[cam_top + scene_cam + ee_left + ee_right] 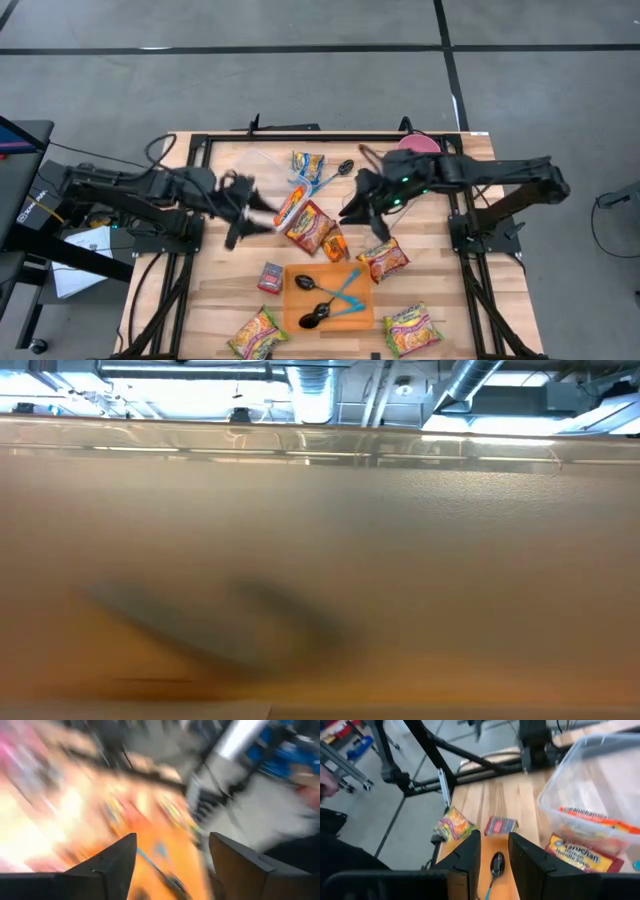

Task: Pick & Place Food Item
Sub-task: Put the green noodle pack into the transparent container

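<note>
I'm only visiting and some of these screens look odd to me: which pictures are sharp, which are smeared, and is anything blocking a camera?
High view: sharp, evenly lit. Low view: almost filled by a hazy, translucent tan surface close to the lens, only ceiling pipes clear above it. Left wrist view: heavily streaked with motion blur, only its dark fingers crisp. Right wrist view: fairly sharp, showing the clear container and a spoon.
</note>
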Robot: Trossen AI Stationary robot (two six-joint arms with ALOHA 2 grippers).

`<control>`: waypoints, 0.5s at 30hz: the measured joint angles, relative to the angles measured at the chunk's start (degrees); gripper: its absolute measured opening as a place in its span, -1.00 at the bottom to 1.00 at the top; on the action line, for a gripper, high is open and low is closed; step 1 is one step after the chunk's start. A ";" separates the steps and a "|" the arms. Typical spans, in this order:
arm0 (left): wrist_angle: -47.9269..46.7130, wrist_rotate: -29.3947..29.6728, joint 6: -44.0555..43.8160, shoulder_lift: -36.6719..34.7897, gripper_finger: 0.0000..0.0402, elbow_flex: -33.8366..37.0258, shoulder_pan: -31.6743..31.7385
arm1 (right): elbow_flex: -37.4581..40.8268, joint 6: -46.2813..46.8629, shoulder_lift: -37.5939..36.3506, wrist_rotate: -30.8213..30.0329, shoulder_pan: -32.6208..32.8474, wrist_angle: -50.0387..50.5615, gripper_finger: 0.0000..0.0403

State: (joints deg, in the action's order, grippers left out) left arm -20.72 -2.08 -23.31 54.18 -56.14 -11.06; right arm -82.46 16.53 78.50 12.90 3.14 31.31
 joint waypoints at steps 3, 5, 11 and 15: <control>-7.00 -7.23 -11.99 0.86 0.31 -0.02 -3.70 | 0.00 -0.11 -1.91 0.01 0.00 -0.01 -0.54; -10.67 -10.75 -17.85 1.63 0.33 0.01 -6.31 | 0.00 -0.49 -2.67 0.00 0.00 -0.02 -0.54; -12.90 -10.08 -26.45 5.08 0.22 0.00 -15.31 | 0.00 -0.66 -3.65 0.03 0.00 0.54 -0.54; -8.09 -10.53 -29.41 9.85 0.11 0.00 -21.86 | 0.00 -0.66 -3.82 0.16 0.22 2.58 -0.54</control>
State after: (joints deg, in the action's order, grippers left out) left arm -28.81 -12.61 -52.71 64.02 -56.14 -32.92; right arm -82.46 15.88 74.67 13.06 3.36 33.89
